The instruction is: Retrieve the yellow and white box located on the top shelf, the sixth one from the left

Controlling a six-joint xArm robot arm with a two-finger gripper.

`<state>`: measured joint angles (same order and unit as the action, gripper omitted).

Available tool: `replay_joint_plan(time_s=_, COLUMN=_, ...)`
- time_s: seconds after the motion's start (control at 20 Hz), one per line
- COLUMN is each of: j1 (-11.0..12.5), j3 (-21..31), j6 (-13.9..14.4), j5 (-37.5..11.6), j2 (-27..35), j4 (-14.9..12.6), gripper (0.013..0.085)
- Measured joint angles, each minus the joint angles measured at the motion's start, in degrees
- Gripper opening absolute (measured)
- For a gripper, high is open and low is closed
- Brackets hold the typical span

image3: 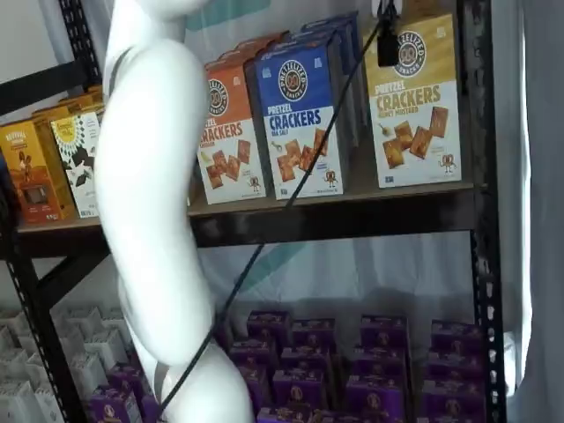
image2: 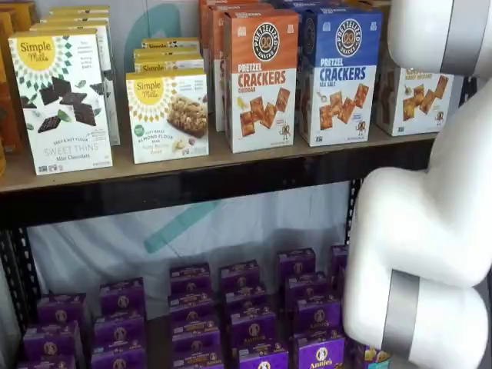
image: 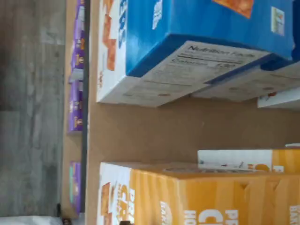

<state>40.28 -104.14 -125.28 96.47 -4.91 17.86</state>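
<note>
The yellow and white box stands at the right end of the top shelf, golden-yellow above and white with brown crackers below. In a shelf view my white arm hides its upper right part. In the wrist view the box lies close by, with bare tan shelf board between it and a blue box. Of my gripper only a black finger shows, hanging from the view's top edge with a cable beside it, in front of the box's upper left part. No gap between fingers can be seen.
A blue-topped cracker carton and an orange-topped one stand left of the yellow box. Simple Mills boxes fill the shelf's left. Purple boxes sit on the lower shelf. A black upright borders the right.
</note>
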Motion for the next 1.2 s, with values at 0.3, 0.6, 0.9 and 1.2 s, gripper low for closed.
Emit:
replay_joint_plan(time_s=0.3, j1=-1.62, j3=-4.41, j6=1.08, j5=4.68, j2=1.9, j4=-4.08, gripper=0.085)
replay_joint_plan(time_s=0.6, j1=-3.02, j3=-3.95, j6=1.58, j5=5.27, j2=1.28, j4=-6.64, gripper=0.085)
replay_joint_plan(time_s=0.9, j1=-3.91, j3=-2.31, j6=1.79, j5=5.08, j2=0.32, j4=-8.49, gripper=0.085)
replay_joint_plan(time_s=1.2, j1=-3.61, j3=-1.52, j6=1.78, j5=4.94, j2=-0.07, j4=-7.64, gripper=0.085)
